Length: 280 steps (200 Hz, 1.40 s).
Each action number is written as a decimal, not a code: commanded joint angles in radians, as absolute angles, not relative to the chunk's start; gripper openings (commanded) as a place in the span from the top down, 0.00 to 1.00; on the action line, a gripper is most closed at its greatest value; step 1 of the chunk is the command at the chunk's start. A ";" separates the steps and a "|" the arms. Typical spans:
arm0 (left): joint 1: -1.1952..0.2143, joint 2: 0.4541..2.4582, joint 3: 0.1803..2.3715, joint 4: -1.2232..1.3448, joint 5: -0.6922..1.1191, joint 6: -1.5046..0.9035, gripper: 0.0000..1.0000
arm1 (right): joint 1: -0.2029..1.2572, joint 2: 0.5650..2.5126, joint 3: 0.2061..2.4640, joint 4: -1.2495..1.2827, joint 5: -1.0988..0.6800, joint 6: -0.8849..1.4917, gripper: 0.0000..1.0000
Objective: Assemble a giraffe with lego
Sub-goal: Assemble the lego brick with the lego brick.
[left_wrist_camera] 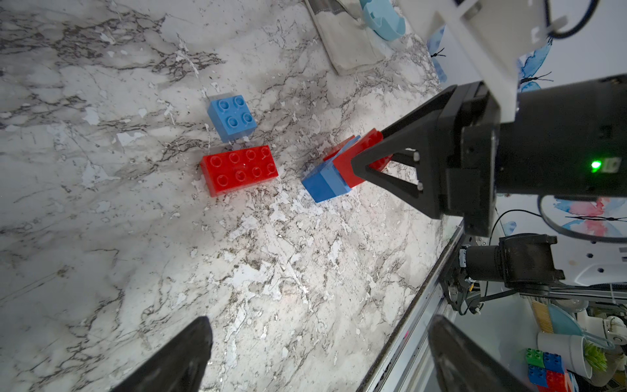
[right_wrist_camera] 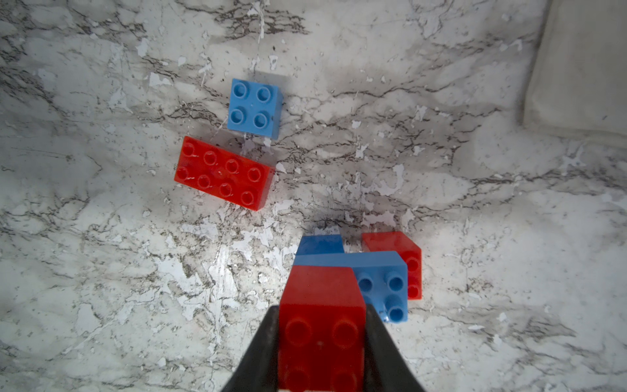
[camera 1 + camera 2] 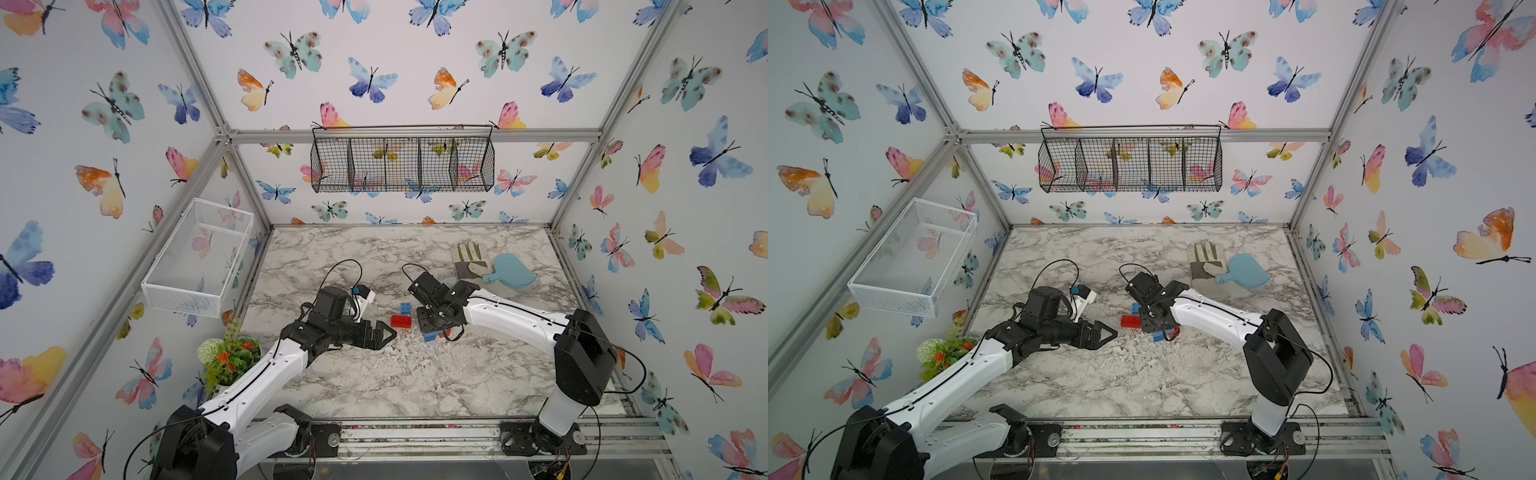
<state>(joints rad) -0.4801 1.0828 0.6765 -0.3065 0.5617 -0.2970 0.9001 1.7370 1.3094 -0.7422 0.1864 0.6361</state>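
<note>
My right gripper is shut on a small red brick. That brick is joined to a long blue brick, which carries a small blue brick and a small red brick on its far face. This giraffe cluster sits tilted, low on the marble table. A loose long red lego brick and a small blue one lie just left of it. My left gripper is open and holds nothing, close to the long red brick.
A work glove and a pale blue paddle lie at the back right. A potted plant stands at the table's left edge. A white mesh basket hangs on the left wall and a black wire basket on the back wall.
</note>
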 commanded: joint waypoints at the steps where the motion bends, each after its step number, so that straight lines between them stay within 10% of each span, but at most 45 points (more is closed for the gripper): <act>1: -0.485 1.072 0.673 -0.310 0.551 -0.298 0.02 | 0.908 1.754 1.261 -0.770 0.196 0.646 0.83; 280: -0.485 1.074 0.673 -0.305 0.547 -0.299 0.02 | 0.911 1.569 1.143 -0.571 0.197 0.528 0.85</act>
<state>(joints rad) -0.4801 1.0828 0.6765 -0.3065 0.5541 -0.2996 0.9043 1.5757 1.1675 -0.5701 0.2108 0.5289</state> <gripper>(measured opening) 0.984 0.346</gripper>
